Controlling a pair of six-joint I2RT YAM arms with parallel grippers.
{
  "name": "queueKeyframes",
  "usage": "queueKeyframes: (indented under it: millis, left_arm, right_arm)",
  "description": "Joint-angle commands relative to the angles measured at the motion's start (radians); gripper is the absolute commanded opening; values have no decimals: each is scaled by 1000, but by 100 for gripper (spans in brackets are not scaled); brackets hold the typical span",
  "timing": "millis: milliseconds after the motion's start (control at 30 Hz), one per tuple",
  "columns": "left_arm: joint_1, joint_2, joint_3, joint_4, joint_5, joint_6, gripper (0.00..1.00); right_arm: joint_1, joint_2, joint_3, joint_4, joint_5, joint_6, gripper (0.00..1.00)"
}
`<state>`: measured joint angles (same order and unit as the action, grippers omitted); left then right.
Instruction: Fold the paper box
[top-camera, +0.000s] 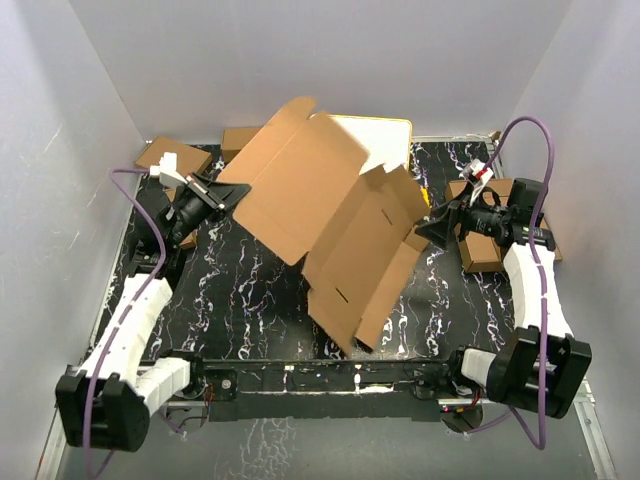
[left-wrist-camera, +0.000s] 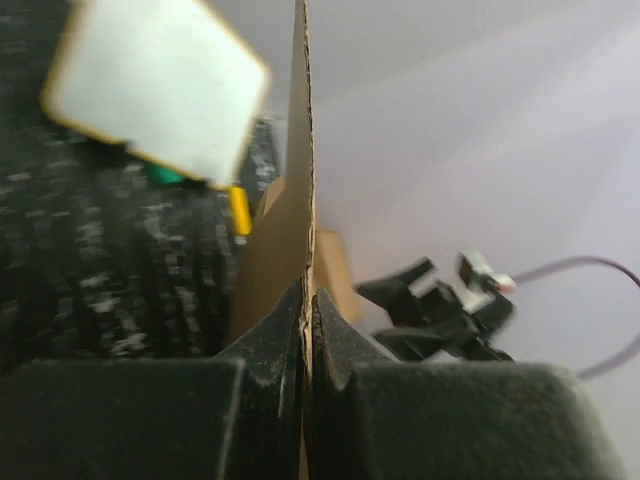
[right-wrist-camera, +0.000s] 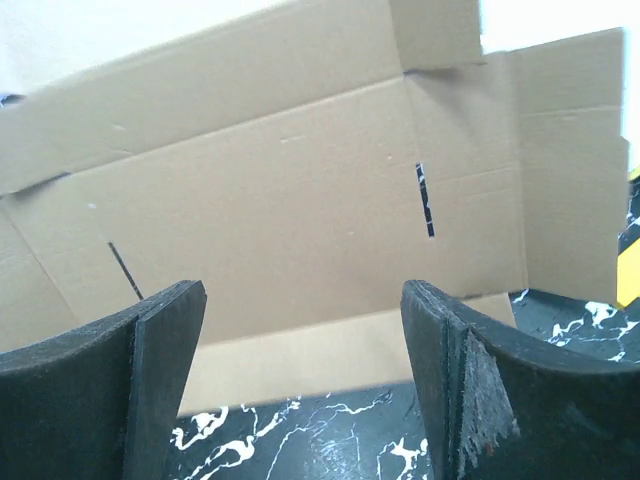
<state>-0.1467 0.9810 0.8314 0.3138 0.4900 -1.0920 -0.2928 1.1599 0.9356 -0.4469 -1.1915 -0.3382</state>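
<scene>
The paper box (top-camera: 330, 215) is a large brown die-cut cardboard sheet, half raised and bent across the middle of the black marbled table (top-camera: 250, 300). My left gripper (top-camera: 232, 192) is shut on the sheet's left edge; in the left wrist view that edge (left-wrist-camera: 300, 150) stands up thin between the pinched fingers (left-wrist-camera: 270, 345). My right gripper (top-camera: 432, 228) stands open at the sheet's right side, not touching it. In the right wrist view the paper box (right-wrist-camera: 300, 200) fills the frame ahead of the wide-apart fingers (right-wrist-camera: 165, 340), with nothing between them.
A white-faced board with a tan frame (top-camera: 385, 135) lies behind the sheet. Smaller brown boxes (top-camera: 485, 250) sit at the back left (top-camera: 172, 155) and under the right arm. Grey walls close in on three sides.
</scene>
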Motion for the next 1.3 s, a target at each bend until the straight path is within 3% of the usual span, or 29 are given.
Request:
queueKeyframes:
  millis: [0, 167, 400, 633, 900, 1267]
  left_arm:
    - [127, 62, -88, 164, 179, 42, 0]
    - [130, 161, -93, 329, 364, 301, 0]
    - [130, 221, -49, 441, 527, 552, 0]
    - [128, 195, -23, 422, 667, 729, 0]
    - [108, 206, -12, 458, 729, 763, 0]
    - [82, 251, 36, 510, 718, 753, 0]
  right_arm:
    - [0, 55, 68, -21, -3, -74, 88]
    - [69, 146, 159, -66, 38, -155, 99]
    - [143, 275, 267, 133, -61, -107, 99]
    - [228, 449, 478, 265, -28, 25, 99]
    - [274, 546, 647, 257, -40, 17, 100]
    - [332, 528, 631, 257, -40, 17, 100]
